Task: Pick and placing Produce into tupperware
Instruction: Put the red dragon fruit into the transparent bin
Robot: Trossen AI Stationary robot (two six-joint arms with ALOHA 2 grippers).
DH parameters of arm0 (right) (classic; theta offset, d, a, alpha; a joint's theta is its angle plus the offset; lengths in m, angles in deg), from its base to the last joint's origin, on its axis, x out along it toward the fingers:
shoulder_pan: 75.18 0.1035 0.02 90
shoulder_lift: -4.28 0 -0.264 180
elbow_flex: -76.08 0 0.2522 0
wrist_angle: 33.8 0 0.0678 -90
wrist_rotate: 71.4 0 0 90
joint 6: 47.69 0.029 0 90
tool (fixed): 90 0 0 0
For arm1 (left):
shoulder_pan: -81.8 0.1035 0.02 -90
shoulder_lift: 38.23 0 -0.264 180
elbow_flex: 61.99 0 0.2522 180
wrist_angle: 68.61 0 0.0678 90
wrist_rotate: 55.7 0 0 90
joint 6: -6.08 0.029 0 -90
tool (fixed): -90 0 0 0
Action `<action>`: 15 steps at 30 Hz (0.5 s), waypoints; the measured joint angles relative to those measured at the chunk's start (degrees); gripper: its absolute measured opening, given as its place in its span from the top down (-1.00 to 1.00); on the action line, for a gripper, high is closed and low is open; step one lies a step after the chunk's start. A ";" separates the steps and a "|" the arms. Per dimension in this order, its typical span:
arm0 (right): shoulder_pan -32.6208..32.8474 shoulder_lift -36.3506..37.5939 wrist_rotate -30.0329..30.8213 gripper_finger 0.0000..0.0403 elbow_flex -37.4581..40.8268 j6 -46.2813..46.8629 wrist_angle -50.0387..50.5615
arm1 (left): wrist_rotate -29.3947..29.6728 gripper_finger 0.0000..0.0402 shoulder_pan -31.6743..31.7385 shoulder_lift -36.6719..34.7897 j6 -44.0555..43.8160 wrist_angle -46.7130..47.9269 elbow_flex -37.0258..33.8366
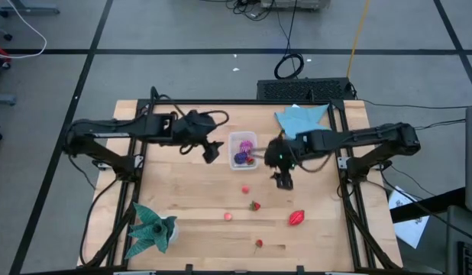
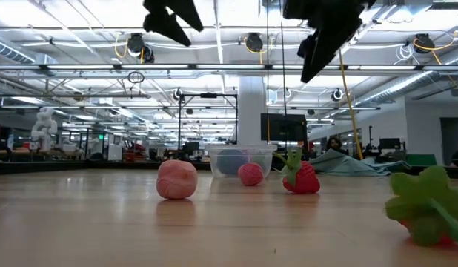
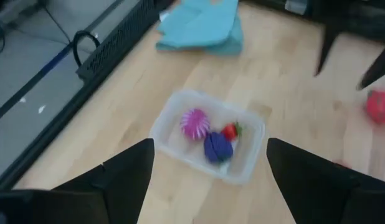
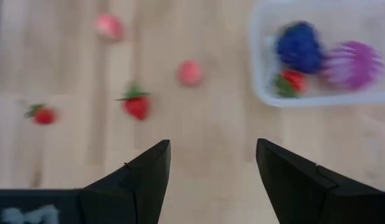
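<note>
In the high view my left gripper hangs left of the small clear plastic tub at frame centre, fingers wide and empty. My right gripper hangs at its lower right, fingers apart, empty. The tub holds a striped pink ball, a purple berry and a small strawberry. Other small red and pink fruits lie on the wooden bench in the lower part.
</note>
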 joint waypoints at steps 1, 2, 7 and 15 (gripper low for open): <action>1.76 0.00 -0.04 -0.12 0.00 0.62 -0.57 | 0.53 -0.55 -0.81 -0.40 -0.64 1.81 -0.08; 3.47 0.00 -0.06 -0.12 0.00 1.44 -1.25 | 0.87 -0.54 -1.48 -0.57 -1.07 2.48 -0.08; 12.47 0.00 -0.27 -0.12 0.00 10.14 -2.98 | 1.28 -0.49 -3.77 -0.54 -1.60 6.14 -0.17; 22.85 0.00 -0.41 -0.12 0.00 29.59 -0.30 | 1.34 -0.47 -5.18 -0.28 -2.20 6.45 -0.08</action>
